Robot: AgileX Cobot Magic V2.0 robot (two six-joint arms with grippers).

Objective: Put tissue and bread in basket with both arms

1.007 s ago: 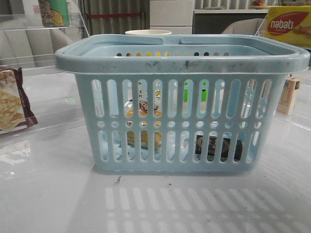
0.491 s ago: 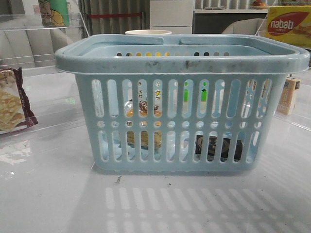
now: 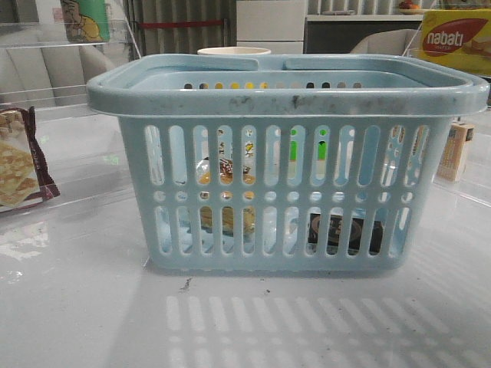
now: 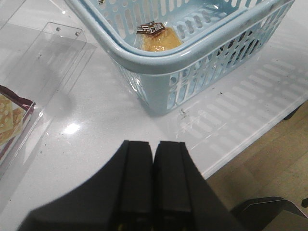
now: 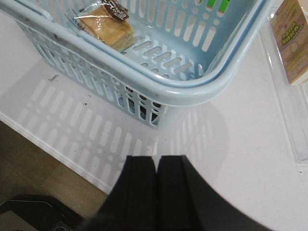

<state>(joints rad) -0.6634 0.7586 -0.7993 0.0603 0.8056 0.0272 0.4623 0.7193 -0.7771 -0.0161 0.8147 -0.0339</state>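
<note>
The light blue basket (image 3: 288,103) stands in the middle of the white table. Through its slots, the bread (image 3: 224,175) lies inside at the left and the black tissue (image 3: 345,234) pack rests on the basket floor at the right. The bread (image 4: 156,37) also shows inside the basket (image 4: 202,45) in the left wrist view, and the bread (image 5: 106,24) shows inside the basket (image 5: 192,89) in the right wrist view. My left gripper (image 4: 153,144) is shut and empty, held back over the table's near edge. My right gripper (image 5: 156,160) is likewise shut and empty. Neither arm shows in the front view.
A maroon-edged cracker packet (image 3: 19,161) lies at the far left beside a clear acrylic sheet (image 4: 45,57). A small tan carton (image 3: 454,152) stands at the right. A yellow Nabati box (image 3: 456,38) and a paper cup (image 3: 234,52) are behind the basket.
</note>
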